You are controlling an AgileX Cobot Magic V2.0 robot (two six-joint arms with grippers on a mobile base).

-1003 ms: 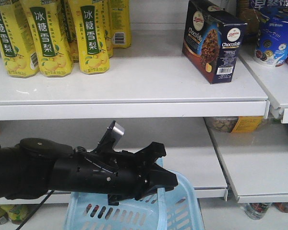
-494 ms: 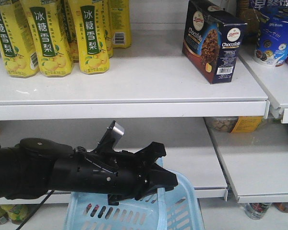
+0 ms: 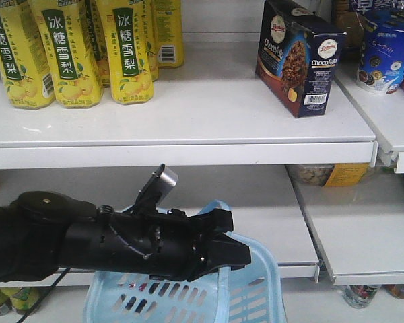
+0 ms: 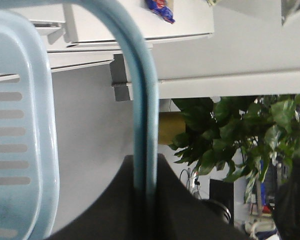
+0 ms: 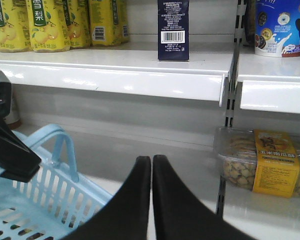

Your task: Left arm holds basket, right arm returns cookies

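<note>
The glossy black left arm's fingers [image 3: 223, 250] pinch the pale blue handle [image 4: 142, 120] of the light blue slotted plastic basket [image 3: 188, 299], low and near. The dark navy cookie carton [image 3: 299, 57] stands on the white upper shelf [image 3: 188, 114] — right of centre — while the matte black right fingers [image 5: 151, 172] sit pressed together, empty.

Cookies [image 3: 298, 57] on upper shelf [image 3: 188, 128], bottles [image 3: 74, 50] to their left, tub [image 3: 385, 50] right, basket [image 3: 188, 296] below, left arm [image 3: 114, 239] over it
</note>
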